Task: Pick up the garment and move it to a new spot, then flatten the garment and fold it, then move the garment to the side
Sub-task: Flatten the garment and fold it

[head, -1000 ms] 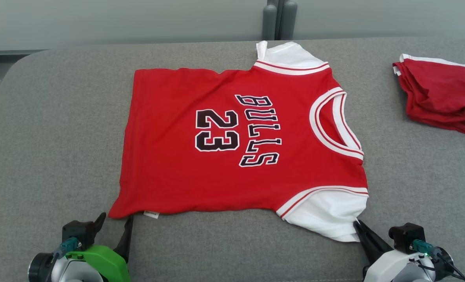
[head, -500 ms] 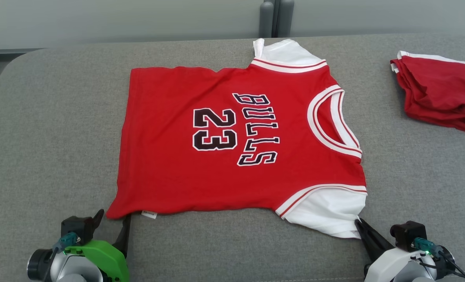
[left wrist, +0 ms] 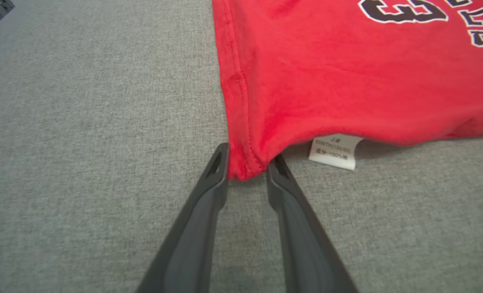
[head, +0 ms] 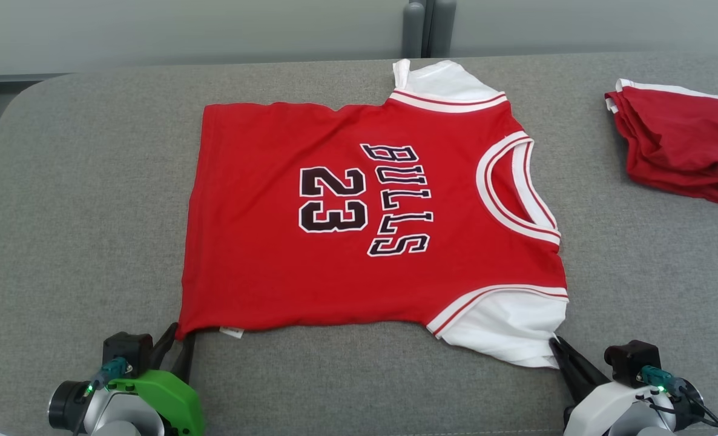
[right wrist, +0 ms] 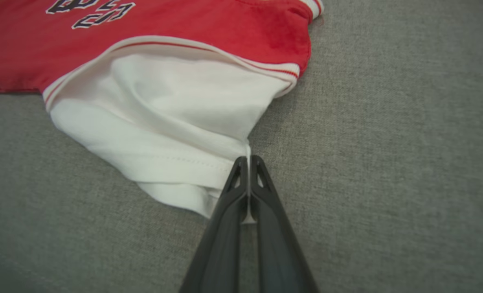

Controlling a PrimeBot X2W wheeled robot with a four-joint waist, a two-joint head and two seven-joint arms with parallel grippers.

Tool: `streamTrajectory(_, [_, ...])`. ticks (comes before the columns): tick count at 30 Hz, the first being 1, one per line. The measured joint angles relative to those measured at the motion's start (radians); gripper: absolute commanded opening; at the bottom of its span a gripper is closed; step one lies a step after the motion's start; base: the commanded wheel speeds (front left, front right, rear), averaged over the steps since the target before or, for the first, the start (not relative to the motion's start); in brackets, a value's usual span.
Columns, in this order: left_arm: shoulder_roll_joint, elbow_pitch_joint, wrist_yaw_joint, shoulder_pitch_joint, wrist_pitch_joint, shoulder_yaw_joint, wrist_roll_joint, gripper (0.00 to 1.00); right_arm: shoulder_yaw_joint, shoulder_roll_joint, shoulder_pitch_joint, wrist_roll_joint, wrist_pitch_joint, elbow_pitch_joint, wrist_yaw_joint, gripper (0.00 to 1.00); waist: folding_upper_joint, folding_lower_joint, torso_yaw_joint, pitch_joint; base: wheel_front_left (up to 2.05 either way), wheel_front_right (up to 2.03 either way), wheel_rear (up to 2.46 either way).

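A red jersey (head: 359,212) with white sleeves, "BULLS" and "23" on it, lies spread flat on the grey padded surface (head: 80,212). Its collar points right. My left gripper (head: 177,345) sits at the jersey's near left hem corner. In the left wrist view the left gripper (left wrist: 247,162) has both fingertips on either side of the bunched red corner (left wrist: 245,162), beside a white label (left wrist: 334,151). My right gripper (head: 556,348) is shut on the edge of the near white sleeve (right wrist: 164,106). There the right gripper (right wrist: 248,162) pinches a thin fold of white cloth.
A second red garment with white trim (head: 680,145) lies folded at the far right. The padded surface has a rounded far left corner, and a grey wall with two upright posts (head: 425,27) stands behind it. Bare grey fabric lies to the left of the jersey.
My left gripper's fingers, spread wide a second ago, are now part-way closed around the hem corner. The right gripper has stayed shut on the sleeve. The head camera shifted slightly.
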State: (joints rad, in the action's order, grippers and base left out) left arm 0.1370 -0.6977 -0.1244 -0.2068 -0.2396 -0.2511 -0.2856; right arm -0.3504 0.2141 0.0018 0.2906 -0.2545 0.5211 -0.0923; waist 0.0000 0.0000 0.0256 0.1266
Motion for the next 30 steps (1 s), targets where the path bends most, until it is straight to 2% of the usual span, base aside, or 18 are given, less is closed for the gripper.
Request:
streamTrajectory(2, [-0.001, -0.002, 0.000, -0.002, 0.000, -0.001, 0.000, 0.27, 0.002, 0.000, -0.002, 0.000, 0.000, 0.000, -0.002, 0.00, 0.0000, 0.0000, -0.001, 0.001, 0.00, 0.00, 0.00])
streamTrajectory(5, [-0.003, -0.005, 0.000, -0.010, 0.000, -0.002, 0.000, 0.00, 0.007, 0.000, -0.008, 0.000, 0.000, 0.001, -0.003, 0.00, 0.0000, 0.0000, -0.002, 0.004, 0.00, 0.00, 0.00])
streamTrajectory(15, [-0.005, 0.008, 0.000, -0.036, -0.009, 0.018, -0.013, 0.00, 0.045, 0.005, -0.033, 0.040, 0.000, -0.053, -0.013, 0.00, 0.0000, 0.0000, -0.003, 0.011, 0.00, 0.00, 0.00])
streamTrajectory(20, [0.002, 0.037, 0.000, -0.035, -0.009, 0.057, -0.033, 0.00, 0.060, 0.003, -0.018, 0.133, 0.000, -0.114, -0.022, 0.00, 0.0000, 0.0000, -0.001, 0.004, 0.00, 0.00, 0.00])
streamTrajectory(21, [0.012, 0.051, 0.000, -0.031, -0.009, 0.072, -0.048, 0.00, 0.079, 0.003, -0.003, 0.179, 0.000, -0.149, -0.031, 0.00, 0.0000, 0.0000, -0.002, -0.002, 0.00, 0.00, 0.00])
streamTrajectory(27, [0.045, 0.101, -0.004, 0.012, -0.009, 0.082, -0.053, 0.00, 0.115, 0.010, 0.053, 0.342, 0.016, -0.286, -0.032, 0.00, 0.0000, 0.0000, -0.010, -0.022, 0.00, 0.00, 0.00])
streamTrajectory(30, [0.063, 0.129, -0.007, 0.035, -0.009, 0.074, -0.048, 0.00, 0.106, 0.038, 0.074, 0.412, 0.045, -0.384, -0.032, 0.00, 0.0000, 0.0000, -0.018, -0.032, 0.00, 0.00, 0.00])
